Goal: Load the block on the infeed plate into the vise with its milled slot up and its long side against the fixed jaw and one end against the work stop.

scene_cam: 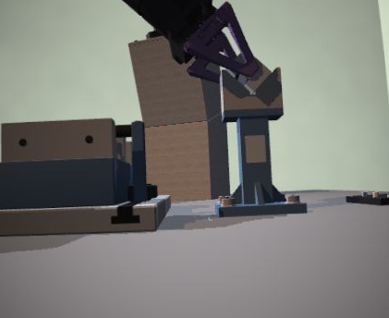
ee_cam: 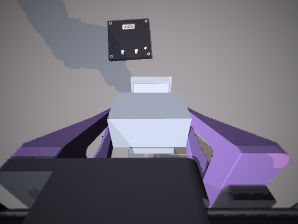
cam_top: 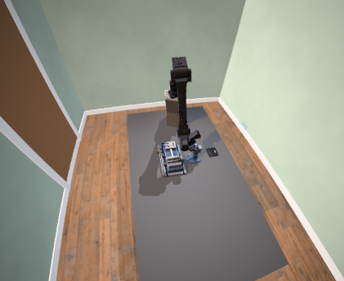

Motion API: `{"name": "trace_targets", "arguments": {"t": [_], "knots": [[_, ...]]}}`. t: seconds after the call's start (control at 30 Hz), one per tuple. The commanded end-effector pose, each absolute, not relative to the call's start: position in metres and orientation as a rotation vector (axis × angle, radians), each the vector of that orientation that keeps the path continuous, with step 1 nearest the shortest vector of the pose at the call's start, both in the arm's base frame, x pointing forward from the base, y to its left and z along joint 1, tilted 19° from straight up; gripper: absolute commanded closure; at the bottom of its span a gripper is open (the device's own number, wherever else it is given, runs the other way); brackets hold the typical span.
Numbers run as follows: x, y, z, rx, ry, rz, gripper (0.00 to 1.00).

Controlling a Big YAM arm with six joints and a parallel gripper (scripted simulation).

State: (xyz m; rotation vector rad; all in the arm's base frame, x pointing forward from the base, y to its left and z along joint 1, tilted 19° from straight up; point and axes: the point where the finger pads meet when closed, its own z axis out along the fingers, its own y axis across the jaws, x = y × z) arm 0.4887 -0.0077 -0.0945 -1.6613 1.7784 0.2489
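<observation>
The part [scene_cam: 260, 82] [ee_cam: 150, 132], a plain grey block, lies in the V-block [scene_cam: 234, 103] [cam_top: 194, 158] on its blue post, tilted with one long edge up. It reaches past both sides of the V-block in the wrist view. No slot shows on the two faces seen there; the other faces are hidden. My gripper [ee_cam: 149, 112] [cam_top: 196, 149], with purple fingers, comes down at a slant and is shut on the part, one finger at each end. The vise [cam_top: 173, 158] [scene_cam: 58, 140] stands left of the V-block, with its jaws apart. Its bars and work stop are too small to tell apart.
A dark square plate [cam_top: 212, 152] [scene_cam: 380, 199] [ee_cam: 129, 41] with corner screws and small pins lies right of the V-block, with no block on it. A brown pedestal [cam_top: 172, 111] [scene_cam: 176, 159] stands behind the vise. The vise's near side rises close to the V-block's post.
</observation>
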Motion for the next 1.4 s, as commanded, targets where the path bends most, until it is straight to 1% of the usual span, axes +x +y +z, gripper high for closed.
{"name": "trace_targets", "arguments": {"t": [0.0, 1.37], "knots": [[0.492, -0.014, -0.093, -1.657, 1.777, 0.242, 1.0], [0.488, -0.006, -0.073, -1.658, 1.772, 0.24, 1.0]]}}
